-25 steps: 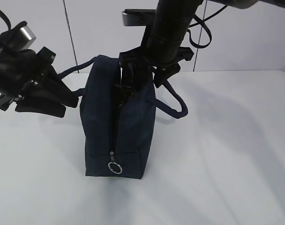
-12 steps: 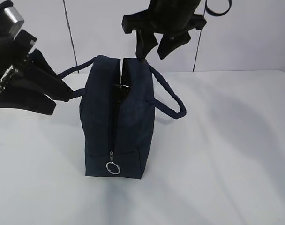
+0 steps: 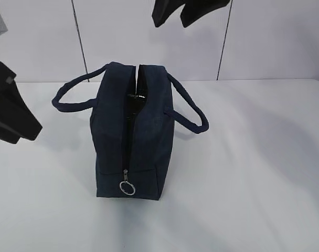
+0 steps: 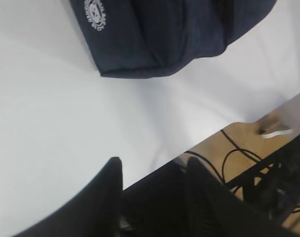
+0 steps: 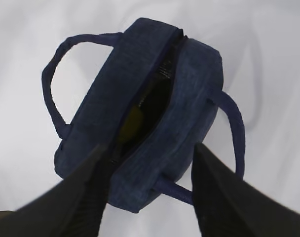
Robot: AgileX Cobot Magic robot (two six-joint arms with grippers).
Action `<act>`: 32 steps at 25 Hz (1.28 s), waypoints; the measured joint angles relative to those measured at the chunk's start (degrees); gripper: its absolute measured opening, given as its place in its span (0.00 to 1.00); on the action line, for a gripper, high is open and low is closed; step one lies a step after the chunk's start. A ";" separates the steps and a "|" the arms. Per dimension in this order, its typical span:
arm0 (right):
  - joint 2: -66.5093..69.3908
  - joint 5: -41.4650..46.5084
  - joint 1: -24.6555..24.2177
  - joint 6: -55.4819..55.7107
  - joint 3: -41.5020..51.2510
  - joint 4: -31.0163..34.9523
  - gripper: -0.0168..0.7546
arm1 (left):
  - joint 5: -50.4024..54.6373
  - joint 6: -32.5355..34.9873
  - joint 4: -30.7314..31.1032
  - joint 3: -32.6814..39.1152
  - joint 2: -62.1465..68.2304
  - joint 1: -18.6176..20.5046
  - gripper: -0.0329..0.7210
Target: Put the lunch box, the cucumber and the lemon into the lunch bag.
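While the lunch bag (image 3: 133,131) stands unzipped, both grippers, left gripper (image 4: 152,177) and right gripper (image 5: 147,163), hang about half open, empty.

A white table (image 3: 254,173) stands before pale wall panels (image 3: 275,37) (dark seams), above a wooden floor (image 4: 248,143).

White table (image 3: 254,184); pale panelled wall (image 3: 112,37) behind; cables (image 4: 239,158) on wooden floor (image 4: 268,126).
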 joint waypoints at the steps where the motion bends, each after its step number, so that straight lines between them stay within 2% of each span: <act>1: -0.40 0.00 0.00 -0.28 0.00 0.00 0.53 | 0.00 -0.91 1.63 0.00 -0.52 -0.47 0.44; 6: -2.61 0.14 0.50 -3.56 0.00 -0.64 0.53 | 0.69 -4.58 7.48 0.00 -2.26 -3.16 0.44; 10: -7.21 0.40 1.95 -4.02 0.30 -5.33 0.52 | 0.91 -5.18 7.83 0.00 -3.07 -3.67 0.44; 14: -14.43 -1.16 3.38 -4.11 7.07 -8.48 0.48 | 0.91 -5.20 7.83 0.00 -3.42 -3.67 0.44; 17: -21.68 -7.54 3.60 -4.25 16.63 -8.96 0.45 | 0.91 -5.31 7.83 0.00 -4.18 -3.67 0.43; 28: -49.15 -37.12 3.60 -4.25 61.25 -7.89 0.44 | 0.91 -5.77 7.83 0.00 -8.56 -3.91 0.42; 32: -56.67 -45.05 3.60 -4.25 72.89 -7.04 0.44 | 1.03 -5.77 7.83 0.00 -12.21 -3.94 0.42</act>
